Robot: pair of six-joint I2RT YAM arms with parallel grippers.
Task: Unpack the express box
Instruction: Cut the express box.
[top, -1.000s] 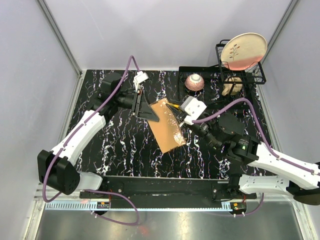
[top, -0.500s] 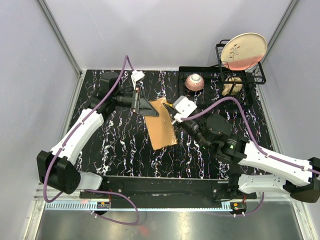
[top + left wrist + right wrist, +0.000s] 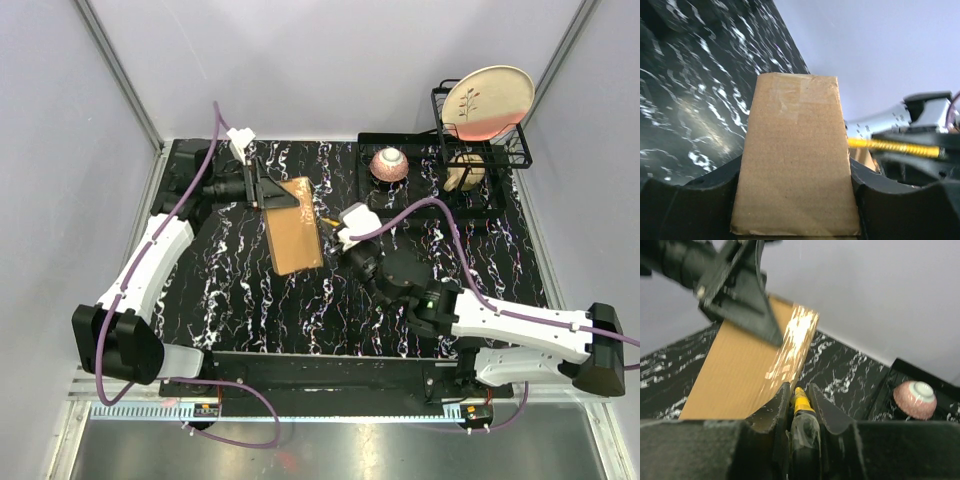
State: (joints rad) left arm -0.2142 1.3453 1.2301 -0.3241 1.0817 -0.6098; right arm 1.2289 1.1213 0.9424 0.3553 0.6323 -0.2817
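The express box (image 3: pixel 293 226) is a flat plain brown cardboard box, held tilted above the table at centre left. My left gripper (image 3: pixel 272 192) is shut on its far end; in the left wrist view the box (image 3: pixel 795 155) fills the space between the black fingers (image 3: pixel 692 205). My right gripper (image 3: pixel 336 224) is shut on a yellow utility knife (image 3: pixel 801 400), whose tip sits beside the box's taped right edge (image 3: pixel 790 347). The box lid looks closed.
A pink patterned bowl (image 3: pixel 389 164) sits on a black tray at the back. A black wire rack (image 3: pixel 480 130) with a pink plate (image 3: pixel 488 100) stands at the back right. Grey walls enclose the black marbled table (image 3: pixel 230 310).
My left gripper has carried the box left and back across the table. My right gripper with the knife has followed it leftward, staying by its right edge.
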